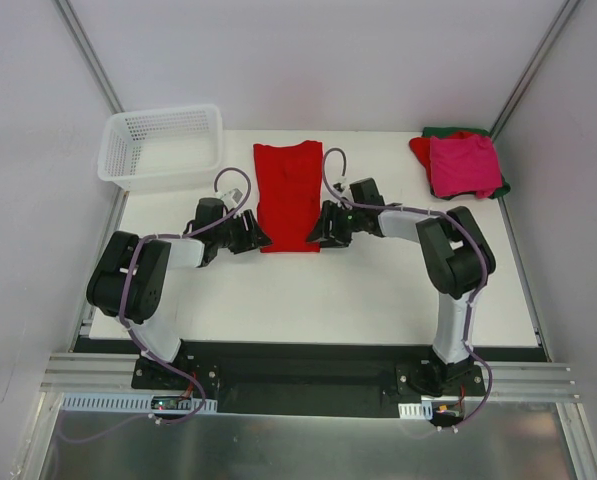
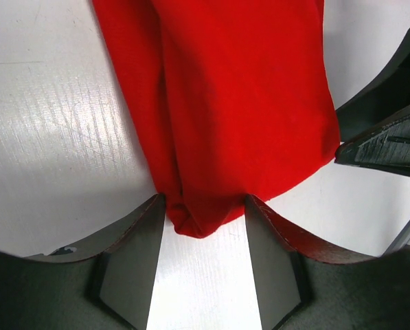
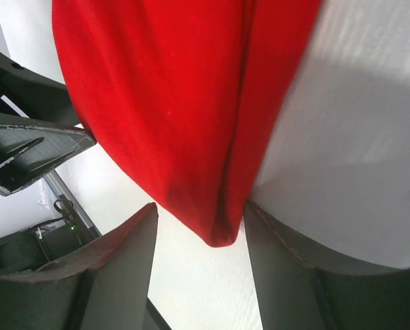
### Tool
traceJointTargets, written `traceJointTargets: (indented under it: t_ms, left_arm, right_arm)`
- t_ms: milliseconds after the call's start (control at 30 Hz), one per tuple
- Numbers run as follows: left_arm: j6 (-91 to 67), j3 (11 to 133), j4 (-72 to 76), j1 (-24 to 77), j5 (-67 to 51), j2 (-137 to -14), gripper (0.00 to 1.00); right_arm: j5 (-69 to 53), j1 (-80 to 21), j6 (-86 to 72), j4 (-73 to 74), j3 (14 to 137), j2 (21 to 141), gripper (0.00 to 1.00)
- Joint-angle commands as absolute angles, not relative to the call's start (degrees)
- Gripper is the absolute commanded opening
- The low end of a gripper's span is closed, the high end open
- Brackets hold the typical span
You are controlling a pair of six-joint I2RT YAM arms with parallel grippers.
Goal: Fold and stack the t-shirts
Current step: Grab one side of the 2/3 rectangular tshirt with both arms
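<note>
- Firstly, far left: white mesh basket (image 1: pixel 163 145) sits on the back-left corner of the counter (image 1: pixel 328 300), overhanging its edge somewhat.
- Left arm reaches low across the counter toward the centre. Left hand (image 1: pixel 257 238) is at the near-left corner of the bright red t-shirt (image 1: pixel 286 195).
- Left wrist view: the two fingers (image 2: pixel 139 240) stand moderately apart and straddle that corner. Cloth fills the gap at the tips, and bare counter shows between the fingers further back. No clamp on the cloth is seen.
- Centre: the bright red t-shirt lies flat as a long narrow strip, running from the back of the counter toward the arms. Its sides are folded inward, with a lengthwise fold line visible in both wrist views.
- Right hand (image 1: pixel 319 231) is at the near-right corner of the same shirt, facing the left hand across the hem.
- Right wrist view: its fingers (image 3: pixel 122 254) are likewise parted, with the rounded shirt corner hanging between them. The cloth touches the finger on the right side of that view.
- Far right, back corner: a stack with the magenta-pink t-shirt (image 1: pixel 465 166) on top, a red t-shirt (image 1: pixel 419 148) edge showing beneath it, and the dark green t-shirt (image 1: pixel 443 131) at the bottom. The stack is well apart from both hands.
</note>
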State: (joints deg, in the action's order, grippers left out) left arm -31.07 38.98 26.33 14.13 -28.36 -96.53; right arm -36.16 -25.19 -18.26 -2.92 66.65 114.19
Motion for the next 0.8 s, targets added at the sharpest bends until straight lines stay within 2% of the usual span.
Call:
traceJointTargets:
  t_ms: [0,133,233,267,367,400,500,667,767]
  left_arm:
    - [-31.4,39.9,27.8,13.5,-29.3,-97.1,0.5]
    - [-31.4,39.9,27.8,13.6,-29.3,-97.1,0.49]
    - [-31.6,39.9,27.9,13.5,-29.4,-97.2,0.45]
    - [-31.6,39.9,28.0,13.6,-29.4,-97.4,0.38]
    - [-32.1,40.0,28.7,13.5,-29.7,-97.9,0.26]
    - [-32.2,40.0,29.0,13.5,-29.9,-98.2,0.18]
    - [-33.0,40.1,30.4,13.6,-30.6,-99.2,0.09]
    - [-34.6,40.2,32.8,13.5,-32.2,-101.0,0.0]
    - [-34.7,39.4,32.8,13.5,-32.5,-100.5,0.0]
  right_arm:
    - [-35.2,-26.7,-18.5,-2.3,66.7,116.2,0.57]
    - [-35.2,-26.9,-18.6,-2.5,66.4,116.5,0.56]
    - [-35.3,-27.0,-18.7,-2.7,66.3,116.6,0.5]
    - [-35.4,-27.0,-18.8,-2.7,66.2,116.7,0.41]
    - [-35.6,-27.1,-18.8,-2.8,66.3,116.9,0.24]
    - [-35.6,-27.0,-18.8,-2.8,66.1,116.8,0.22]
    - [-35.7,-27.0,-18.7,-2.8,65.9,116.9,0.15]
    - [-36.1,-27.0,-18.4,-2.9,65.7,116.6,0.01]
    - [-36.3,-27.0,-18.4,-2.9,65.0,116.4,0.01]
